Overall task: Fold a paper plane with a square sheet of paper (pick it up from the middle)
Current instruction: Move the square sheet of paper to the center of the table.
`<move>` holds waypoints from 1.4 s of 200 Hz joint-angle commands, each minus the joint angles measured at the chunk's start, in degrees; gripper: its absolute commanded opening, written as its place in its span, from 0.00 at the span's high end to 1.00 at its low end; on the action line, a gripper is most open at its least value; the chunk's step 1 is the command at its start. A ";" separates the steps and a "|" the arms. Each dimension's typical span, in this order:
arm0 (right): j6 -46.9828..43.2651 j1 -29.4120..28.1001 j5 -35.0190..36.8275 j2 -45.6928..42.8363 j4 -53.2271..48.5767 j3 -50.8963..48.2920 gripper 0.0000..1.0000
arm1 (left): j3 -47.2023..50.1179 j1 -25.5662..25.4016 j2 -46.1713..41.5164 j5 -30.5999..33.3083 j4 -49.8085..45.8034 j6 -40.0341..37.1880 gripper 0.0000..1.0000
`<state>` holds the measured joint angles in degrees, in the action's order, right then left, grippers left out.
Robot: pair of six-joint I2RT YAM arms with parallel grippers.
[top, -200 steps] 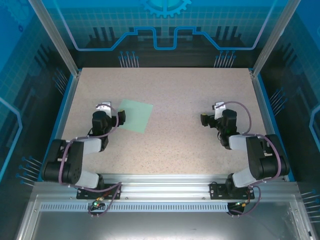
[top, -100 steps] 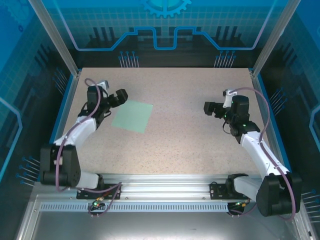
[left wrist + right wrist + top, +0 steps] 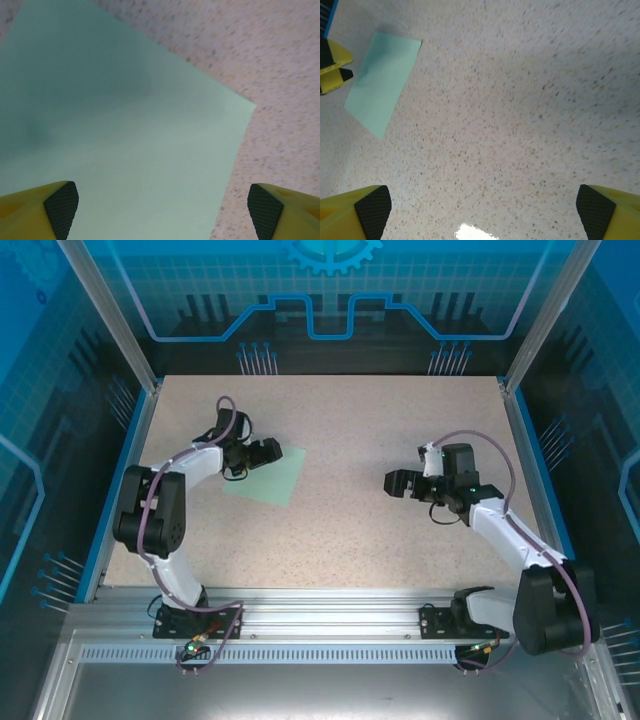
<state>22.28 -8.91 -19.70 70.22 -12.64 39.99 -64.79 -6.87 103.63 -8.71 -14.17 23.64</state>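
The square sheet of paper (image 3: 278,480) lies flat on the speckled table, left of centre, pale mint-green with no fold showing. My left gripper (image 3: 263,453) hovers over its right part, open. In the left wrist view the paper (image 3: 125,130) spreads under the left gripper (image 3: 162,206); the left pad (image 3: 62,202) stands above the sheet and the right pad (image 3: 263,207) above bare table. My right gripper (image 3: 396,483) is open over bare table right of centre, well apart from the sheet. The right wrist view has the paper (image 3: 382,82) far off, beyond the right gripper (image 3: 485,207).
The speckled table (image 3: 340,540) is ringed by a blue rim (image 3: 128,465) and aluminium posts (image 3: 108,315). A metal rail (image 3: 330,600) carrying both arm bases runs along the near edge. A yellow finger of the left gripper (image 3: 332,65) borders the paper in the right wrist view.
My left arm has stretched out and swung right, bringing its gripper from the sheet's left side to above it. My right gripper has moved left and slightly nearer, toward the table's centre.
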 commanded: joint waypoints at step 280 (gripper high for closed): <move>11.29 -21.80 4.62 1.75 -2.14 1.96 0.16 | 20.97 -24.78 -20.54 7.00 8.30 29.33 0.02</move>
<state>30.11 -24.71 -18.04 66.39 -16.01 37.26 -45.39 -34.26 90.13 -6.50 0.51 54.08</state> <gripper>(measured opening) 0.863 0.982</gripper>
